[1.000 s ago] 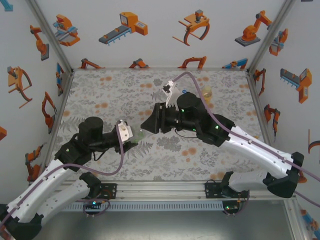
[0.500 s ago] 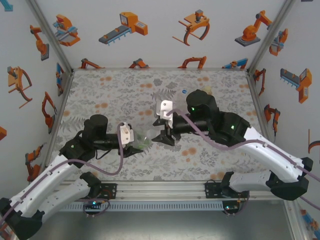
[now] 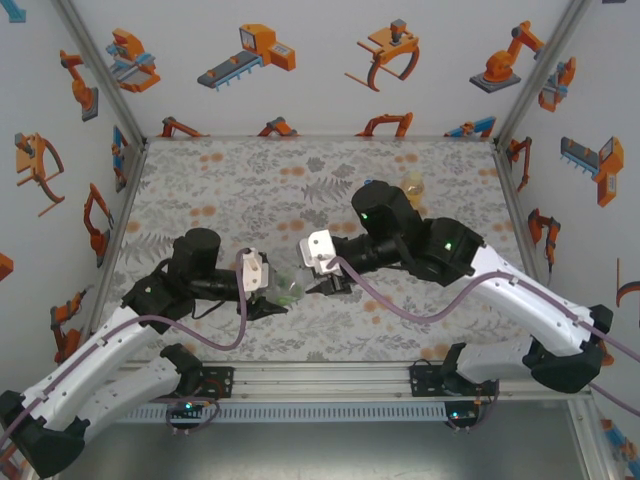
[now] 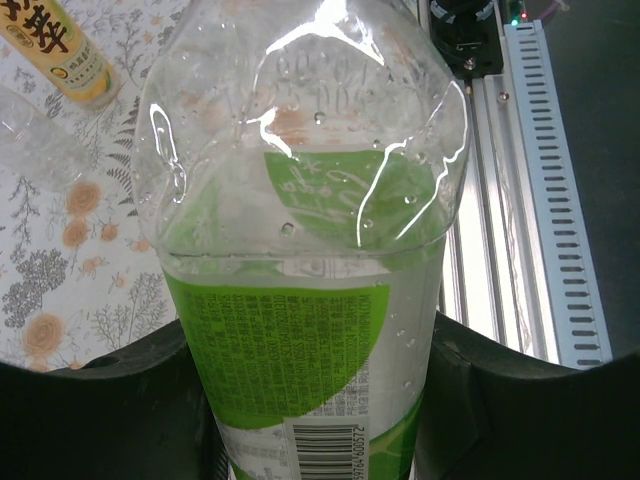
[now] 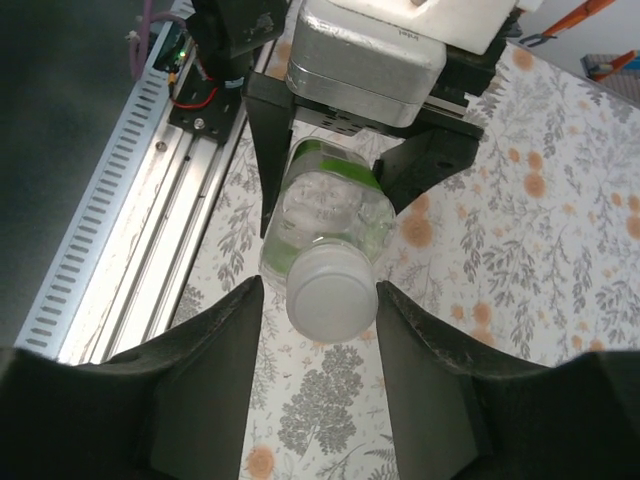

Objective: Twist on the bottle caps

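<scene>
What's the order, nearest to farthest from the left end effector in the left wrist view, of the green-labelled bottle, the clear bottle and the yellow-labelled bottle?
1. Green-labelled bottle: clamped in the left end effector, centre of view.
2. Clear bottle: on the table, at the view's left edge.
3. Yellow-labelled bottle: beyond the clear one, in the top-left corner.
</scene>
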{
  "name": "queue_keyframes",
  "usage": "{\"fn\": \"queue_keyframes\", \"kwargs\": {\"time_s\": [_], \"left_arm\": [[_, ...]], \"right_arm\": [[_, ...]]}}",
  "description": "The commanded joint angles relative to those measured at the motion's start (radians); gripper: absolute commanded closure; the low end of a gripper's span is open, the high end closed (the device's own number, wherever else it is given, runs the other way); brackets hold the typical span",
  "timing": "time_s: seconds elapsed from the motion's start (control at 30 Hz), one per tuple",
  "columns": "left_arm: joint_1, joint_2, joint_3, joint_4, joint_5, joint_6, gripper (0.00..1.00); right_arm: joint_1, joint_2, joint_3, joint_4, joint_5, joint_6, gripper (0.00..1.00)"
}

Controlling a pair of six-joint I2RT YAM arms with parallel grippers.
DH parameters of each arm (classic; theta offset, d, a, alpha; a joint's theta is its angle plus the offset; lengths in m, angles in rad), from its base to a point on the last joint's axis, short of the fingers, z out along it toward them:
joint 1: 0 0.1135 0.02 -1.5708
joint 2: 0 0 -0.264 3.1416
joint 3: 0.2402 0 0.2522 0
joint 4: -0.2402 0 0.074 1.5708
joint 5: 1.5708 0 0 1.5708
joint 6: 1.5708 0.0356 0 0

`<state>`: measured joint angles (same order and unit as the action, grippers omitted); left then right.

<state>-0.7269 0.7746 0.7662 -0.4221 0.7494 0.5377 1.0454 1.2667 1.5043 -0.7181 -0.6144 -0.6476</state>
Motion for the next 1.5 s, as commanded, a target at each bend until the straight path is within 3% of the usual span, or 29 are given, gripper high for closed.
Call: {"fn": "queue_keyframes", "kwargs": {"time_s": [0.0,0.27,0.37,0.47,0.63,0.77,0.83,0.93,1.0,1.2,1.33,1.47], "left_arm": [[-0.006,-0.005,0.034,-0.015,0.03,0.024,1.0],[-0.008,-0.006,0.035,-0.018,0.023,0.027,1.0],[-0.008,-0.014,0.034,-0.017,0.005,0.027,1.0],[-0.009,-0.027,0.03,-0.01,-0.047,0.024,1.0],[-0.009,-0.058,0.016,0.018,-0.166,0.007,1.0],[-0.008,-0.094,-0.008,0.061,-0.232,-0.01,1.0],[-0.007,-0.104,-0.014,0.075,-0.252,-0.016,1.0],[-0.005,-0.109,-0.015,0.077,-0.252,-0.016,1.0],[-0.005,-0.107,-0.016,0.075,-0.251,-0.016,1.0],[-0.005,-0.094,-0.011,0.07,-0.236,-0.013,1.0],[-0.005,-0.094,-0.011,0.066,-0.205,-0.006,1.0],[-0.005,-0.089,-0.011,0.065,-0.136,0.0,1.0]], "right_arm": [[0.007,0.01,0.05,-0.01,-0.053,0.001,0.57],[0.006,0.007,0.044,-0.006,-0.045,0.039,0.71],[0.006,0.007,0.022,0.045,0.008,0.142,0.8],[0.007,0.006,-0.032,0.19,0.138,0.422,1.0],[0.006,0.044,-0.065,0.304,0.237,0.845,1.0],[0.006,0.012,-0.198,0.47,0.424,1.218,1.0],[0.008,0.011,-0.225,0.504,0.452,1.293,1.0],[0.009,0.023,-0.205,0.472,0.463,1.308,0.97],[0.009,0.03,-0.175,0.425,0.479,1.309,0.83],[0.009,0.031,-0.12,0.346,0.489,1.24,0.65],[0.009,0.018,-0.087,0.311,0.449,1.088,0.6],[0.009,0.002,-0.063,0.273,0.314,0.814,0.58]]}}
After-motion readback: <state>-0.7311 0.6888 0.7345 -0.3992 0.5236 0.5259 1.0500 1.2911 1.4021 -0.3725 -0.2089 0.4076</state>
